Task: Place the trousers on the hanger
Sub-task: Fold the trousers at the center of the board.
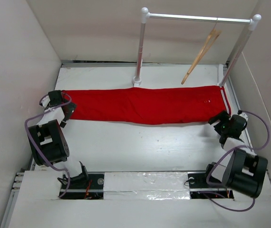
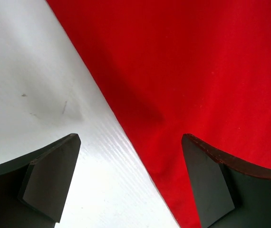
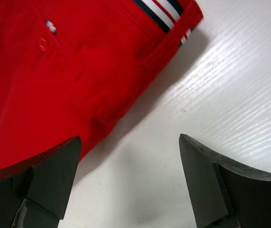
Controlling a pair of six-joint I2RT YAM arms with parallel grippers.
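Note:
The red trousers [image 1: 145, 105] lie flat and stretched across the table, waistband with striped lining at the right end. The wooden hanger [image 1: 201, 56] hangs tilted from the white rail by its hook. My left gripper [image 1: 65, 113] is open over the trousers' left end; in the left wrist view [image 2: 131, 183] the fabric's near edge [image 2: 197, 85] runs between the jaws. My right gripper [image 1: 217, 122] is open at the near right corner of the trousers; in the right wrist view [image 3: 128, 183] the waistband corner [image 3: 78, 71] lies at the top, beyond the fingers.
A white clothes rail [image 1: 197, 18] on two posts stands at the back of the table. White walls enclose the table left, back and right. The arm bases sit at the near edge.

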